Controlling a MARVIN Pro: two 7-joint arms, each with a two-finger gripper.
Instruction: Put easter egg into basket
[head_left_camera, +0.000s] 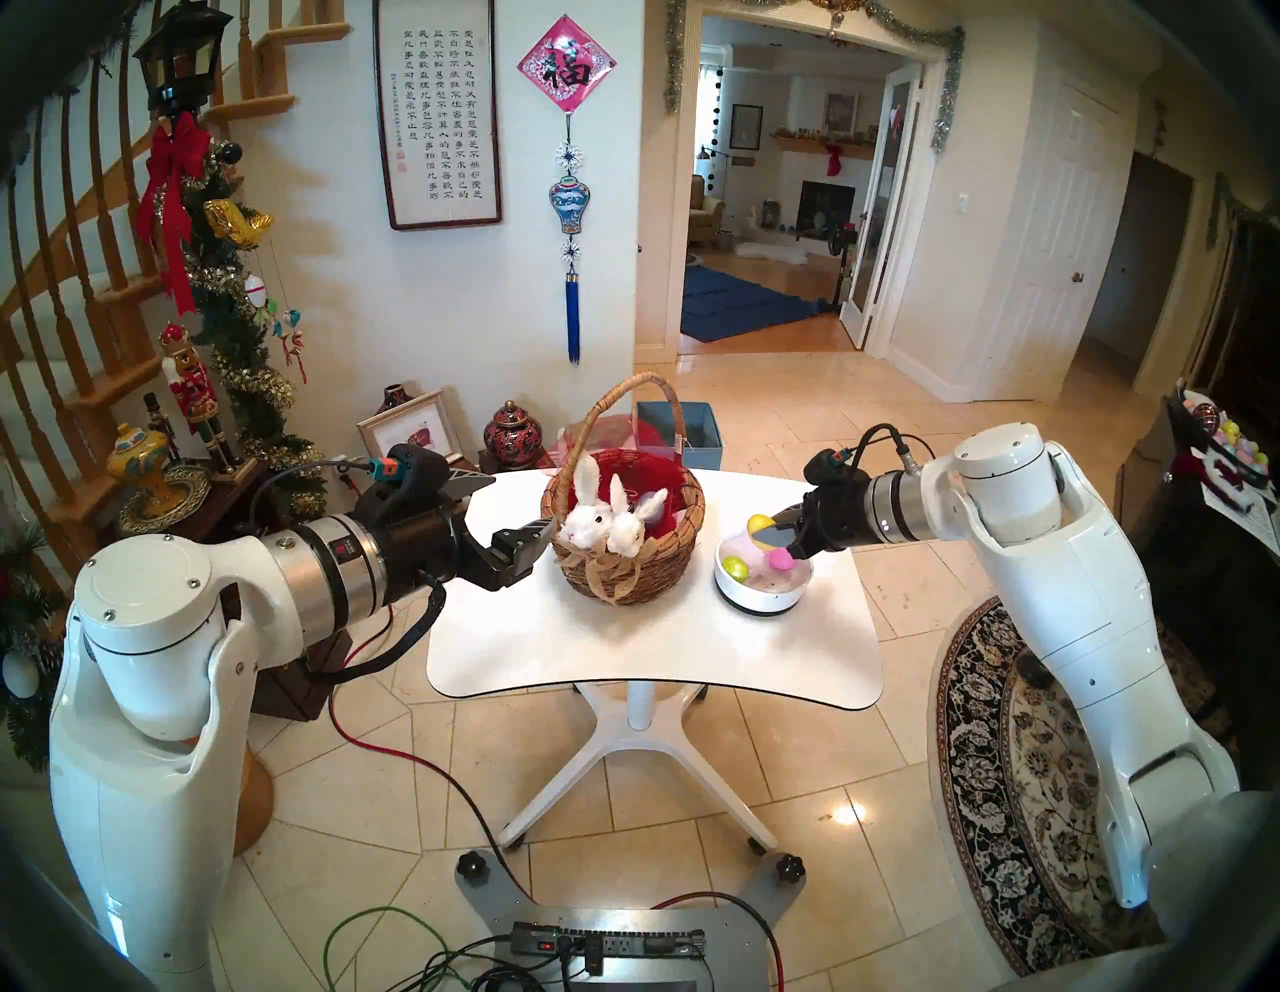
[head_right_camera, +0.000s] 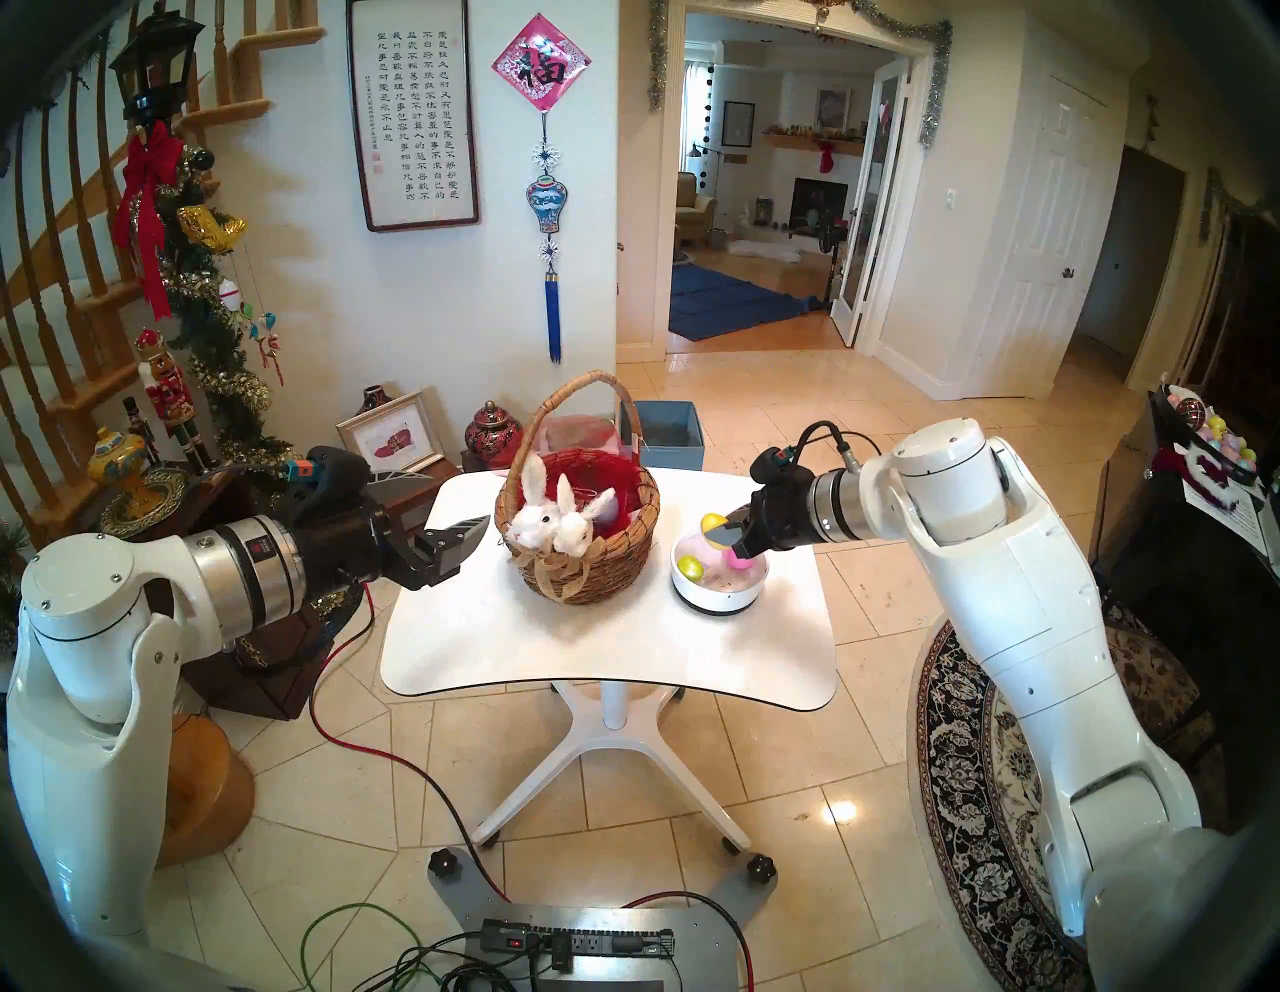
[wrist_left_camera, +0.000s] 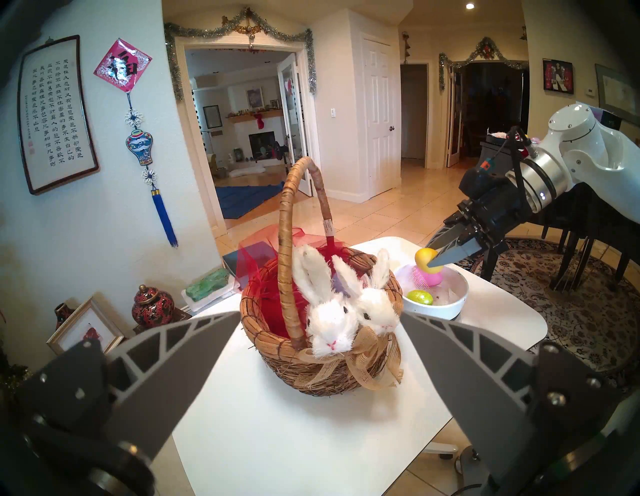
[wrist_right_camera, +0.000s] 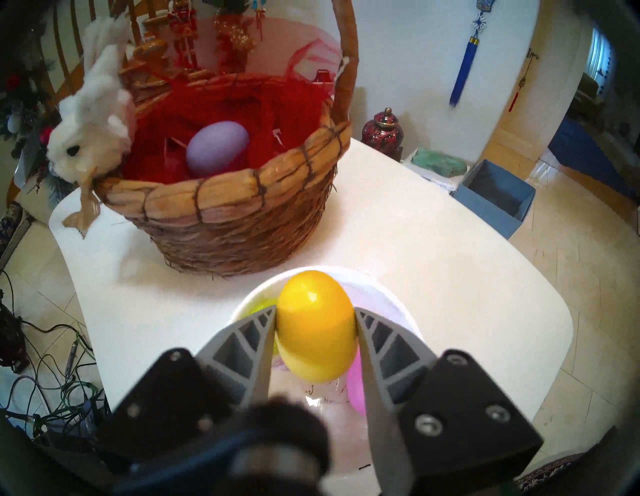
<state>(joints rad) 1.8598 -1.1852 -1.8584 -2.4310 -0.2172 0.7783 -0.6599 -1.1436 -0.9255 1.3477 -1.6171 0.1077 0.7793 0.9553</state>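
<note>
Right gripper (wrist_right_camera: 316, 320) clamps the yellow egg (wrist_right_camera: 317, 324) above the white bowl (head_left_camera: 762, 599); the basket (wrist_right_camera: 242, 221) waits just beside the bowl, toward the robot's left.

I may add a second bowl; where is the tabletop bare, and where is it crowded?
Bare: the table's near half, in front of the basket and white bowl. Crowded: the far half, where basket and bowl sit close together and the right tool holds a yellow egg over the bowl.

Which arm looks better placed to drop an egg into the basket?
The right. Its claw already grips the yellow egg above the white bowl, beside the basket. The left claw is open and empty.
</note>
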